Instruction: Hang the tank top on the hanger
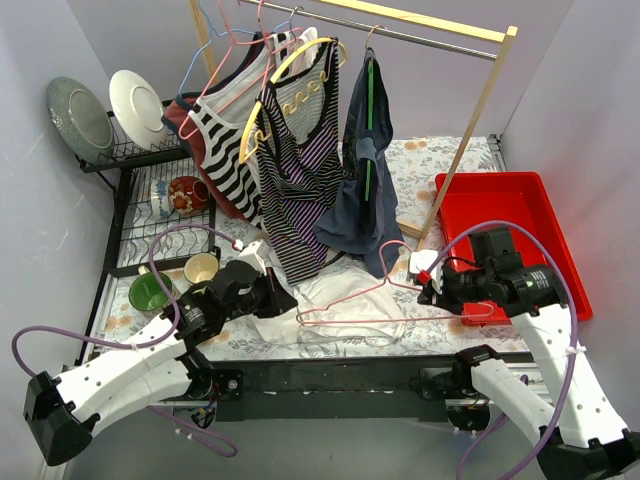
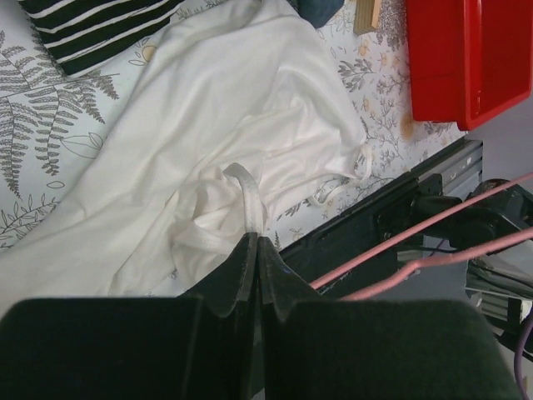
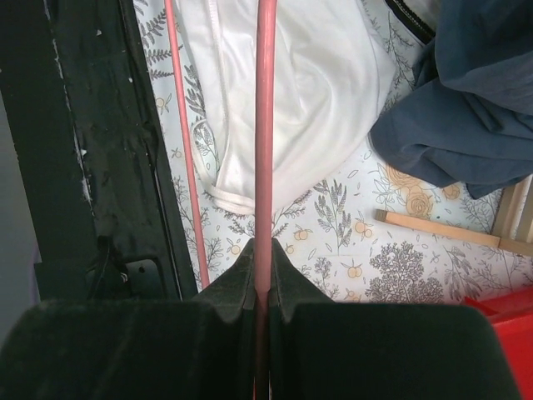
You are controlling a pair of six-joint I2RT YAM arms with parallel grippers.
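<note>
Left pincer [image 2: 256,240]: clamped shut on a strap of the tank top [image 2: 241,117].
Right pincer [image 3: 262,254]: closed tight on one wire of the hanger [image 3: 266,125].
Tank top: lay crumpled on the desk [image 1: 430,165], near the middle, between the two arms.
Hanger: reached left from the right pincer, over the tank top's near edge.

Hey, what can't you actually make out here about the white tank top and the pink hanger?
- Top view: the far edge of the tank top is hidden behind the hanging striped top.
- Right wrist view: the hanger runs off the top edge, so its hook is unseen.
- Left wrist view: the left gripper pinches a white band; whether it is a strap or the hem, I cannot tell.
</note>
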